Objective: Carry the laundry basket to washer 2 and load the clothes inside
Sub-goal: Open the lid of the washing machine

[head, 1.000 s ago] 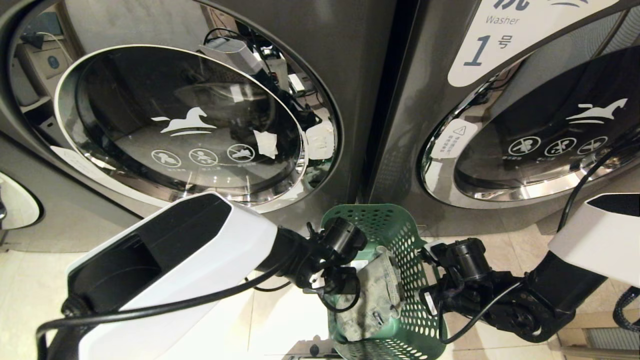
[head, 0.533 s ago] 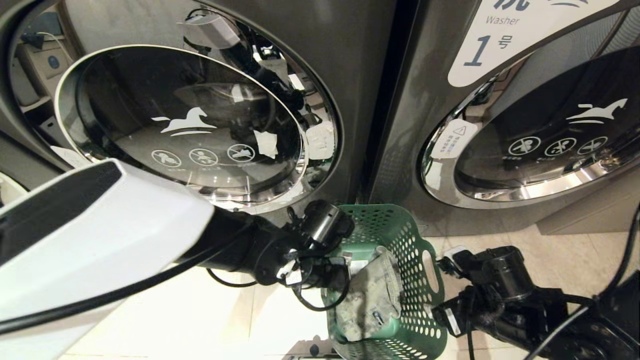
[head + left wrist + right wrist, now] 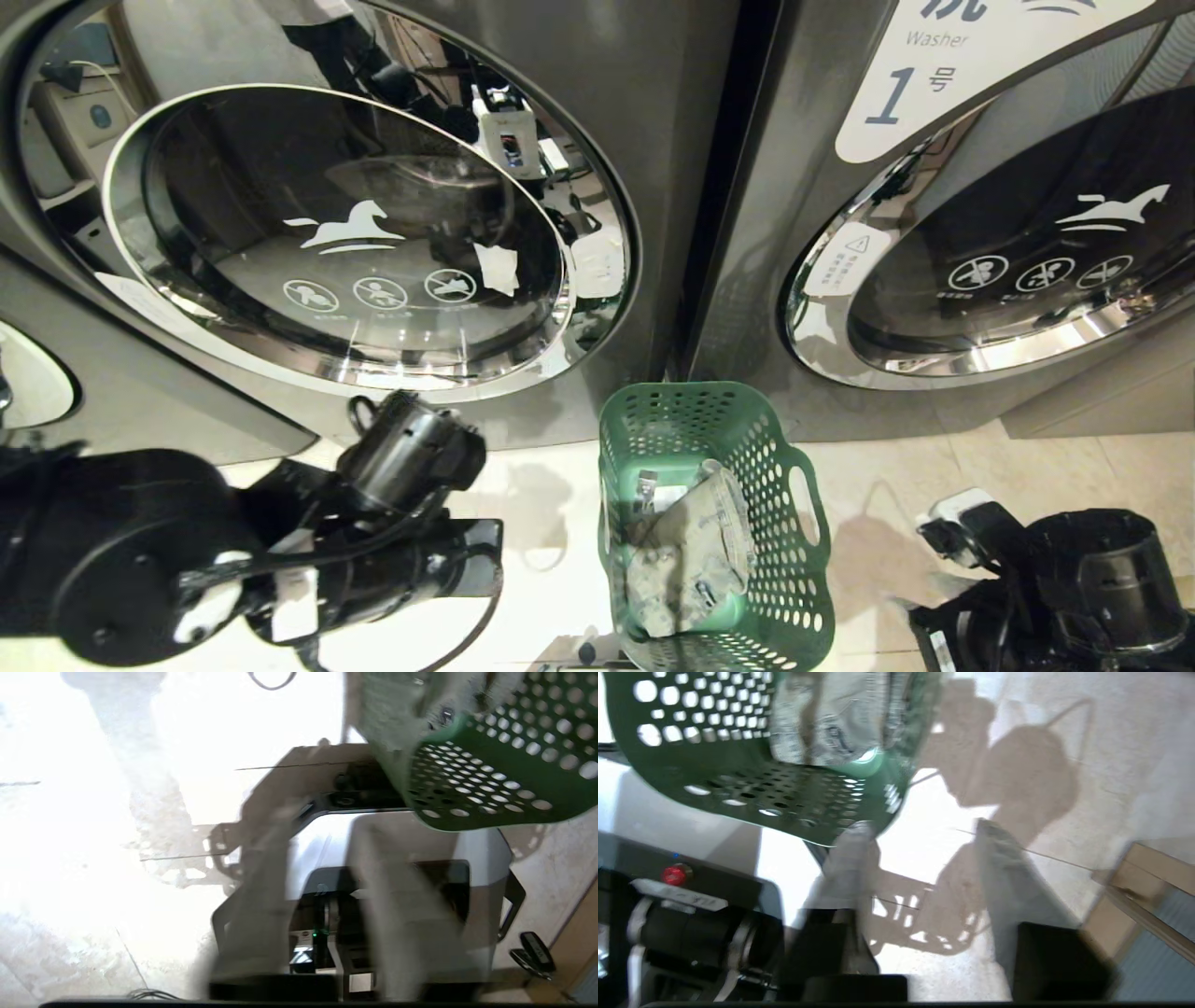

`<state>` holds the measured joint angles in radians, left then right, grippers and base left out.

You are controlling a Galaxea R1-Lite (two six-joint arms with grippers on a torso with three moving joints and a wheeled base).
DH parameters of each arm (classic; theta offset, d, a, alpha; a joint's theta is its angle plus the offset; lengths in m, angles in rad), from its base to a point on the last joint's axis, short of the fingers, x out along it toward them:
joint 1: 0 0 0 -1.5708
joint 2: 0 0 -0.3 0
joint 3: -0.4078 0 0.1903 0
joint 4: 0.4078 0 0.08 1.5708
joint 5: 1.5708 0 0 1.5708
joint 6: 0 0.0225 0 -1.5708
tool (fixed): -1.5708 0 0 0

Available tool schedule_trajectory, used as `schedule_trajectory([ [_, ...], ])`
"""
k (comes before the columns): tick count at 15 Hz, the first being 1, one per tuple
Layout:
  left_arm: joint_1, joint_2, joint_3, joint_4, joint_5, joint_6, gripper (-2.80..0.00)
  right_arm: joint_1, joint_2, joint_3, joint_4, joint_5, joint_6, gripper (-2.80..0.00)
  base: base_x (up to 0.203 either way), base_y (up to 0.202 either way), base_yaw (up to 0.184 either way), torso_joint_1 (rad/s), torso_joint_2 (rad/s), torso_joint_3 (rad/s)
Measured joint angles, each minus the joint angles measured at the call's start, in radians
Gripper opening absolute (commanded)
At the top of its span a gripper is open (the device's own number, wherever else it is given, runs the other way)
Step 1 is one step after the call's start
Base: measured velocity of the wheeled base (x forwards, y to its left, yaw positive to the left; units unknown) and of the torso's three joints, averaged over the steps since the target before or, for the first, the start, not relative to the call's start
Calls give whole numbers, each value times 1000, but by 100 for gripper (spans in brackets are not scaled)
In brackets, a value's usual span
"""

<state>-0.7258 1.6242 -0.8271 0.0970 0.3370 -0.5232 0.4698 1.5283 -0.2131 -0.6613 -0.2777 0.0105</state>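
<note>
1. Laundry basket (image 3: 805, 597): set down upright on the floor (image 3: 541, 523), released by both arms.
2. Clothes (image 3: 686, 551): lay crumpled inside the basket, none taken out.
3. Left gripper (image 3: 327, 826): hung low to the left of the basket, apart from its wall; fingers seemingly parted and empty, though smeared by blur in the left wrist view.
4. Right gripper (image 3: 922, 828): hung low to the right of the basket, clear of its side handle; fingers spread with only floor between, nothing held.
5. Round door (image 3: 345, 233): rose beyond the basket and to its left, shut; judged to belong to washer 2, its number out of view.
6. Washer 1 label (image 3: 934, 75): stood beyond the basket and to its right, marking the neighbouring machine.
7. Progress, as judged: carrying done, basket parked before the seam between the two machines. Left to do: opening the door, lifting out the clothes, placing them in the drum.
</note>
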Motion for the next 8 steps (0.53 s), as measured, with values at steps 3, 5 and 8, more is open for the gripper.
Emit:
schedule_trajectory([
  [3, 185, -175, 175, -3, 0, 1, -280, -13, -82, 102, 2, -80, 23, -280, 0, 0, 0, 0, 0, 0],
  [5, 353, -258, 253, -11, -1, 3, -280, -90, -115, 144, -3, -101, 28, -280, 0, 0, 0, 0, 0, 0],
  [8, 551, -382, 400, -17, 7, 29, -280, -189, -221, 188, 46, -112, 36, -280, 0, 0, 0, 0, 0, 0],
])
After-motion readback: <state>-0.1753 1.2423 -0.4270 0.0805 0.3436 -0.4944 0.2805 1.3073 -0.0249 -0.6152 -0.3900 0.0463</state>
